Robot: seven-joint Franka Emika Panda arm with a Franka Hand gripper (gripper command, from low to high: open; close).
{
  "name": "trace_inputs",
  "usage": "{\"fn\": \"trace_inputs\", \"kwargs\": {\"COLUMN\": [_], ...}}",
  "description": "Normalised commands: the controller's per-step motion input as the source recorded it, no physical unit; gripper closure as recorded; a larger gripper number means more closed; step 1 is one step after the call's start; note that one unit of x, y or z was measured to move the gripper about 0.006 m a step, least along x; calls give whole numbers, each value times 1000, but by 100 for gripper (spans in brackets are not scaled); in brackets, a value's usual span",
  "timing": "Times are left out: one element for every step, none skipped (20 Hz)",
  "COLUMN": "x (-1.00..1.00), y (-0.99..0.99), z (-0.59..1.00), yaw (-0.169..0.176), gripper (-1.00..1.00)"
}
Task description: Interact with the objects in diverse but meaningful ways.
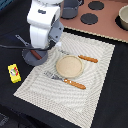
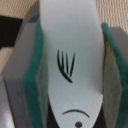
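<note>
My gripper [image 2: 70, 70] is clamped on the white-and-blue fish [image 2: 70, 55], green pads [image 2: 35, 75] pressing both flanks so it hangs lengthwise and cannot twist. In the exterior view my arm hovers over the grey frying pan [image 1: 31, 56], where 1 brown sausage [image 1: 35, 54] lies; I judge the fish is headed there. I count 1 yellow packet [image 1: 14, 73], 1 wooden plate [image 1: 69, 66], 1 fork [image 1: 65, 80], 1 knife [image 1: 80, 56].

Even, soft light is falling across the exterior view, and the arm [image 1: 44, 22] is casting only a faint shadow on the striped mat [image 1: 75, 75]. Both pictures are looking coarse and blurred. In the wrist view, the white fish [image 2: 70, 60] is filling the frame, slightly out of focus.
</note>
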Motion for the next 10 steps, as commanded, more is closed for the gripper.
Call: {"fn": "trace_inputs", "kwargs": {"x": [-926,-929,-931,-934,-943,-949,-946,-946,-943,-934], "y": [-134,-123,-123,-120,-106,-109,-109,-100,-97,-103], "z": [-389,-420,-420,-437,-446,-446,-449,-463,-471,-483], "yaw": [0,0,0,0,0,0,0,0,0,0], "gripper": [100,100,100,100,100,100,100,100,100,100]}}
